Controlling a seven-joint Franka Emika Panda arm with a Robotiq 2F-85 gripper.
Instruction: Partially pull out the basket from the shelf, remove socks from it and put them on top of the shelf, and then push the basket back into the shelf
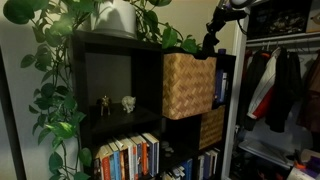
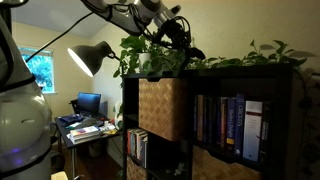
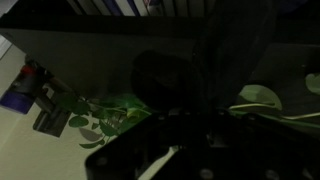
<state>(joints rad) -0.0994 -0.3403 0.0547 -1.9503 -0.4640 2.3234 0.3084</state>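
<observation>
The light tan woven basket (image 1: 188,85) sits in an upper compartment of the black-brown shelf (image 1: 120,70) and sticks out a little from its front; it also shows in an exterior view (image 2: 163,108). My gripper (image 1: 212,40) hangs just above the shelf's top, over the basket's side, among plant leaves (image 2: 180,32). The wrist view is very dark. A dark shape (image 3: 165,85) lies by the jaws, and I cannot tell whether it is socks. The jaws are nearly shut.
A trailing plant in a white pot (image 1: 115,18) covers the shelf top. Small figurines (image 1: 127,102) stand in a compartment, with books (image 1: 128,155) below. A darker basket (image 1: 212,128) sits lower. A closet with clothes (image 1: 280,85) stands beside the shelf. A lamp (image 2: 95,55) is near.
</observation>
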